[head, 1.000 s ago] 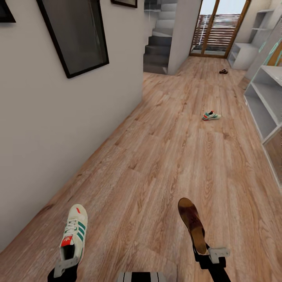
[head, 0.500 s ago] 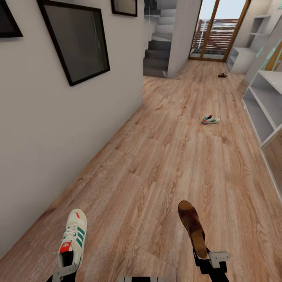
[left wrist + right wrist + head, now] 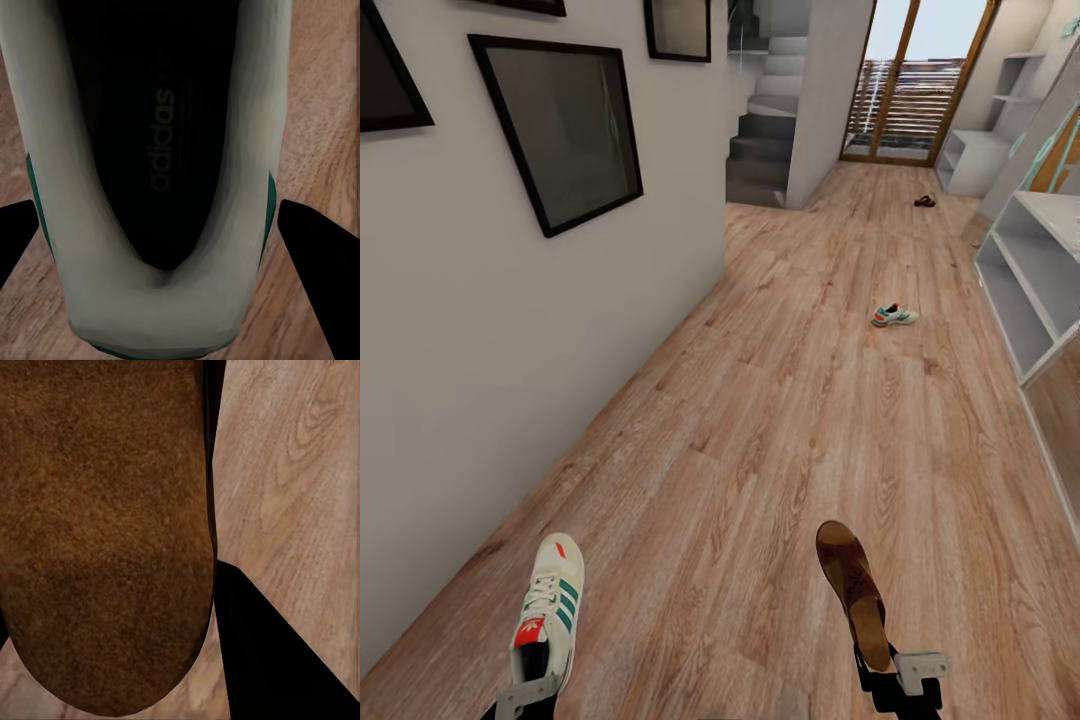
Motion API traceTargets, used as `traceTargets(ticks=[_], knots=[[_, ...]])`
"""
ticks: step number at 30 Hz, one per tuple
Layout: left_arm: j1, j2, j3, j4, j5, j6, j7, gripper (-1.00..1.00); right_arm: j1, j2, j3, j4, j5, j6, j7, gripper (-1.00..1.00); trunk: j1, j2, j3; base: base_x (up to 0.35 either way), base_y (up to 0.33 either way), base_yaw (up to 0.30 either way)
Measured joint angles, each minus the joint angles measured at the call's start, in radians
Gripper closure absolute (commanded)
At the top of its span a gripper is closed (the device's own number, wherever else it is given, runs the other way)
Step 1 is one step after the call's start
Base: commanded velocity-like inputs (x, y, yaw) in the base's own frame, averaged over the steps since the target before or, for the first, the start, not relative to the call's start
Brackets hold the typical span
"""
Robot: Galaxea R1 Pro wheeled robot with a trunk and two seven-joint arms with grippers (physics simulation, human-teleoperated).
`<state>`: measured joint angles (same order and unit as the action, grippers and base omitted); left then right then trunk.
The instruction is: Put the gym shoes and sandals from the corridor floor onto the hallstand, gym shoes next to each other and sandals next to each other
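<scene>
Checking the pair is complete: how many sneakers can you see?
2. One sneaker is held in the left gripper near the wall; the other sneaker lies on the floor farther down the corridor.

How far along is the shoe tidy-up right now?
Nothing is on the hallstand yet. In hand: the left gripper holds one gym shoe, and the right gripper holds one sandal. Still on the corridor floor: the other gym shoe and the far sandal.
</scene>
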<state>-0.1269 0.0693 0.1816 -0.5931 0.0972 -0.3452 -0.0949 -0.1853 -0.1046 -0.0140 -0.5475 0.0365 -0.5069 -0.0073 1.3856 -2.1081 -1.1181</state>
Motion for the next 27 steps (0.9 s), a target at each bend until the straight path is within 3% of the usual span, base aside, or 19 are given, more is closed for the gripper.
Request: traceTargets(ticks=[15, 27], knots=[[0.001, -0.003, -0.002, -0.001, 0.001, -0.002, -0.008, 1.00, 0.000, 0.000, 0.000, 0.021, -0.001, 0.000, 0.001, 1.00, -0.004, 0.007, 0.026, 0.000, 0.000, 0.000], [0.002, 0.000, -0.001, -0.001, 0.002, -0.001, -0.012, 1.00, 0.000, 0.000, -0.001, 0.022, -0.002, -0.001, 0.000, 1.00, 0.042, -0.076, 0.008, 0.000, 0.000, 0.000]])
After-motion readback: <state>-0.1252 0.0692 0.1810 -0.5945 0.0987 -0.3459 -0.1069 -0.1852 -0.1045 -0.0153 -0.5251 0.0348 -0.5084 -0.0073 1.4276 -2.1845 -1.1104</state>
